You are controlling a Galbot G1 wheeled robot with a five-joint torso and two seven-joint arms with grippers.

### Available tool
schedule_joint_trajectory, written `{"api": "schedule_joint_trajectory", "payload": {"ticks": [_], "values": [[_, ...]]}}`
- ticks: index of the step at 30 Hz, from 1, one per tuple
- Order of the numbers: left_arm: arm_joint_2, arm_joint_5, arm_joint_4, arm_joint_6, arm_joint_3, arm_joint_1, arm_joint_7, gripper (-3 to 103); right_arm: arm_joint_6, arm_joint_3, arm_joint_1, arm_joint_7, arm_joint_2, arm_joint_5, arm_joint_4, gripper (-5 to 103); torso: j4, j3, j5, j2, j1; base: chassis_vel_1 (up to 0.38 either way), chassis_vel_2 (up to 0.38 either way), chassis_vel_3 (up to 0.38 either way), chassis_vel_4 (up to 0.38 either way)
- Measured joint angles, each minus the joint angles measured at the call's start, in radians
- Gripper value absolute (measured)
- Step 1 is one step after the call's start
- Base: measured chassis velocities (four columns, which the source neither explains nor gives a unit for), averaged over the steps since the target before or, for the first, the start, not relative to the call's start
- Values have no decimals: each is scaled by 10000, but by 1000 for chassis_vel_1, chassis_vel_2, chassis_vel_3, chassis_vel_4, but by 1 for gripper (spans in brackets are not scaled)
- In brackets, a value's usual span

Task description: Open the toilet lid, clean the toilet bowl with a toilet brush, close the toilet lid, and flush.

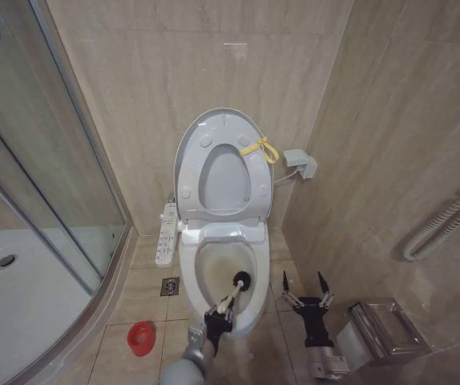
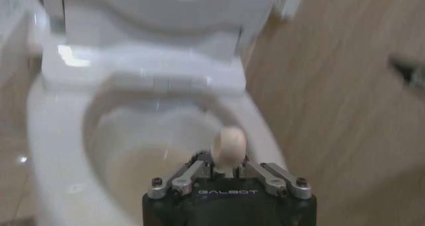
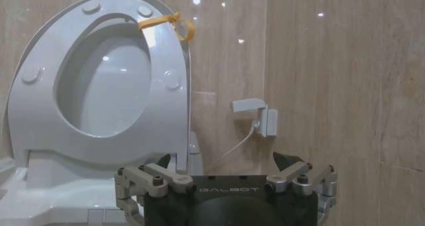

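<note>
The large smooth white plastic oval toilet lid (image 1: 188, 152) stands raised against the beige tiled wall, with the white seat ring with its oval hole (image 1: 250, 188) lifted flat against it; a yellow cord loop (image 1: 261, 148) hangs at its upper edge on the robot's right. Below it the white ceramic oval toilet bowl (image 1: 202, 269) lies uncovered, a yellowish stain showing inside.

The left pincer (image 1: 217, 318) is at the front rim of the bowl, clamped on the pale thin handle of the toilet brush (image 1: 232, 293), whose small round black bristle head sits inside the bowl near the rim on the robot's right. In the left wrist view the handle's rounded pale end (image 2: 229, 142) sticks up between the closed fingers (image 2: 184, 174).

The right pincer (image 1: 303, 282) hangs over the floor just beside the bowl on the right, its two dark fingers spread apart and holding nothing.

A small round red holder (image 1: 140, 338) stands on the floor tiles to the left of the bowl.
</note>
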Motion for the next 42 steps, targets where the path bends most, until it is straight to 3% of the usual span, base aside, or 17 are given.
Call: {"api": "schedule_joint_trajectory", "payload": {"ticks": [8, 21, 30, 34, 42], "values": [[219, -84, -904, -124, -235, 126, 165, 18, 26, 29, -69, -2, 157, -134, 13, 100, 2, 0, 0, 0, 0, 0, 0, 0, 0], [574, -44, -25, 220, 74, 426, -212, 18, 64, 36, -91, -4, 381, -260, 14, 100, 3, -2, -1, 1, -1, 0, 0, 0, 0], [904, -108, 426, 583, -438, 111, -537, 18, 78, 42, -91, -1, 312, -260, 76, 100, 0, -1, -2, 1, 0, 0, 0, 0, 0], [849, -99, 440, 218, -837, 77, -281, 18, 75, -32, -29, -3, 313, -260, 41, 100, 4, 0, 1, 0, 0, 0, 0, 0, 0], [934, 117, -923, -423, -1269, 528, -16, 18, 74, 22, -72, 3, 264, -249, 29, 100, 2, -1, 1, 1, 0, 0, 0, 0, 0]]}}
